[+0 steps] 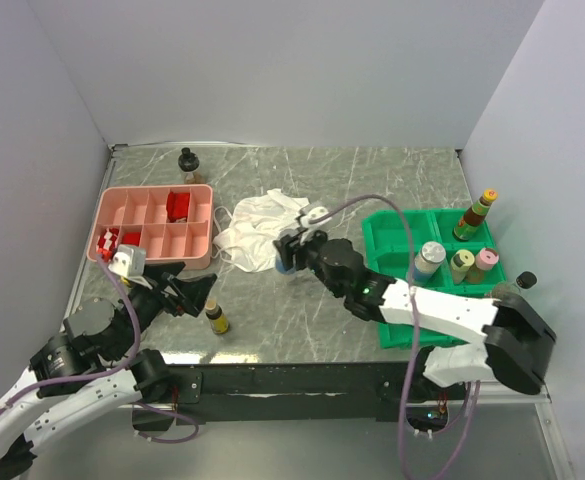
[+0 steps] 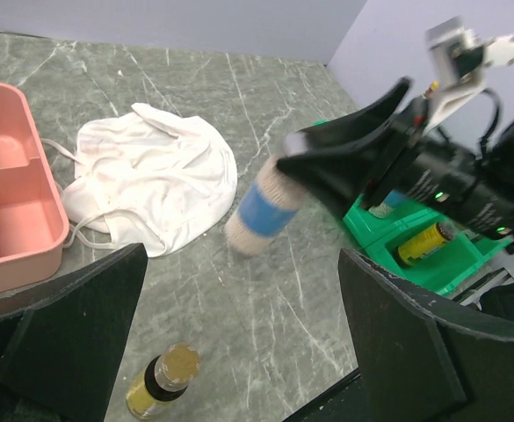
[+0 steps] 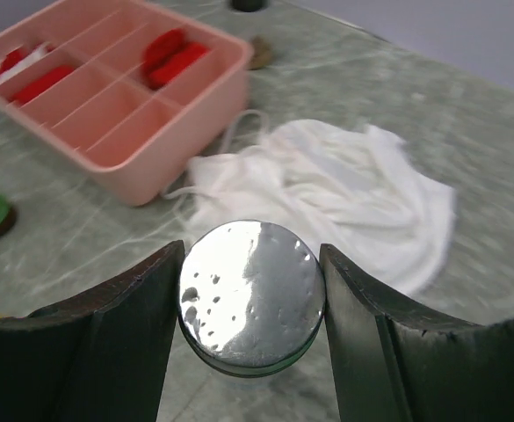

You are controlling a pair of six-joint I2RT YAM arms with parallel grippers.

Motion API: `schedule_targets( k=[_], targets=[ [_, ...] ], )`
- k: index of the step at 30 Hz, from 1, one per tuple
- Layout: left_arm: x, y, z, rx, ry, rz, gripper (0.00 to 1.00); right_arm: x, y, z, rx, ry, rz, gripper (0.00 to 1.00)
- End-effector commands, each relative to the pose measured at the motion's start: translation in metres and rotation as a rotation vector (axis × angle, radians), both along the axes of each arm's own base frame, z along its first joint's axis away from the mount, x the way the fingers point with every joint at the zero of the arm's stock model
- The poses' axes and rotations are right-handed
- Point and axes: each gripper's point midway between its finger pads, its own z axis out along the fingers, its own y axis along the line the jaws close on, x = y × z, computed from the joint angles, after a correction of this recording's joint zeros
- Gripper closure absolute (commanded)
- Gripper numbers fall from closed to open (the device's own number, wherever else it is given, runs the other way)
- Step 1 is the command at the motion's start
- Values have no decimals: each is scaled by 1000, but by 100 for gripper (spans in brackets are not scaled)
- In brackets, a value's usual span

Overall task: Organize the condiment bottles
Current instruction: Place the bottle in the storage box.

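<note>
The right end effector (image 1: 294, 246) is closed on the blue-labelled bottle (image 2: 261, 209), its fingers pressing either side of the silver cap (image 3: 249, 294). The bottle hangs tilted at the centre of the top view, just beside the white cloth (image 1: 257, 225). The grip sits high, so the body may swing: best to lift straight up, clear of the cloth, and level the bottle before carrying it right. It should clear the wall of the green tray (image 1: 387, 240) and go down into a free compartment. The left end effector (image 1: 194, 293) stands wide and empty near the amber bottle (image 1: 216, 319) at lower left
</note>
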Motion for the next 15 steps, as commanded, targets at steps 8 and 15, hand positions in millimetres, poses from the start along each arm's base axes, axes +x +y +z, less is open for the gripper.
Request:
schedule_targets(
  k=[8, 15],
  targets=[
    [5, 0, 5, 13, -10, 22, 3, 8, -176, 42, 183, 6, -698, 88],
    [7, -3, 2, 27, -1, 22, 3, -3, -244, 41, 221, -117, -860, 91]
  ],
)
